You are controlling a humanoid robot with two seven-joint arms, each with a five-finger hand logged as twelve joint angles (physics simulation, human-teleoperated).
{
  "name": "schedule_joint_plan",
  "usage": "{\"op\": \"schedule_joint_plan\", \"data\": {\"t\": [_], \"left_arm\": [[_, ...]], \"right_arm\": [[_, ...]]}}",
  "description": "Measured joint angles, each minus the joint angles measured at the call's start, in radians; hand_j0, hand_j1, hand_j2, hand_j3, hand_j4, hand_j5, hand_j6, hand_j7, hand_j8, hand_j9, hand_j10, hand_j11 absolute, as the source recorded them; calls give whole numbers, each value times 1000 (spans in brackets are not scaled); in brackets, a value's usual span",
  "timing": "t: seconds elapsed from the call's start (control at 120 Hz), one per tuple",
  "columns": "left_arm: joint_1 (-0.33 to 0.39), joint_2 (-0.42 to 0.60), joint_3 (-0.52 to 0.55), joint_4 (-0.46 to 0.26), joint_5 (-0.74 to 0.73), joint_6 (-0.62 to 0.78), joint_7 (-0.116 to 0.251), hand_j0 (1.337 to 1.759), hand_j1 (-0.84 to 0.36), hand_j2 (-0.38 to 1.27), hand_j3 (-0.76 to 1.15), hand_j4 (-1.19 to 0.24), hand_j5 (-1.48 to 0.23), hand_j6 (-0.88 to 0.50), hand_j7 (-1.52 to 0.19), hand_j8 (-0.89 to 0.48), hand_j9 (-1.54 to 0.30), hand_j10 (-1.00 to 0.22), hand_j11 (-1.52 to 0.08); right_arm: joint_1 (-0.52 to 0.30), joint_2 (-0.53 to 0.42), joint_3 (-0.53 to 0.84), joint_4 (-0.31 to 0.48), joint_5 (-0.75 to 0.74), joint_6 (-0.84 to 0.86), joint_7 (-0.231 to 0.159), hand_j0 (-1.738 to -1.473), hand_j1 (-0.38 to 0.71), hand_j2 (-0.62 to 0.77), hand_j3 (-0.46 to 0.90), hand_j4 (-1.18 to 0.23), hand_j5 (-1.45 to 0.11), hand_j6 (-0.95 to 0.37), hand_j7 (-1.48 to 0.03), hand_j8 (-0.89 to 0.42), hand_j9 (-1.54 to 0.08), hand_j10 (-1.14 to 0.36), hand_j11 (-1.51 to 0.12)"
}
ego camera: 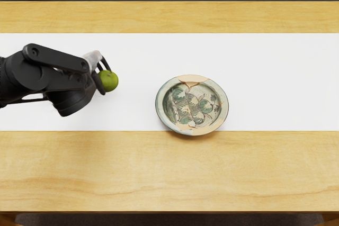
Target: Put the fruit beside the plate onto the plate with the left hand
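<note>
A small green fruit (109,80) sits left of centre over the white table runner, held at the tips of my left hand (100,78), whose black fingers curl around its left side. My left arm comes in from the left edge. The patterned green and cream plate (219,116) lies to the right of the fruit, about a hand's width away, with nothing on it. I cannot tell whether the fruit rests on the runner or hangs just above it. My right arm does not show.
A white runner (265,67) crosses the wooden table (169,173) from left to right. The table's far edge meets a dark background at the top.
</note>
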Motion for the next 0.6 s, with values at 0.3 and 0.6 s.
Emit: {"op": "schedule_joint_plan", "data": {"t": [0.3,0.6], "left_arm": [[-46,-78,-22,-6,-48,0,-1,1656,-224,225,0,-526,-801,-448,-802,-572,-803,-604,-804],[-110,-147,-42,-9,-92,1,-1,1657,-277,307,0,-499,-807,-431,-790,-548,-799,-607,-799]], "right_arm": [[0,0,0,0,0,0,0,-1658,-349,0,0,0,0,0,0,0,0,0,0],[0,0,0,0,0,0,0,-1658,-349,0,0,0,0,0,0,0,0,0,0]]}}
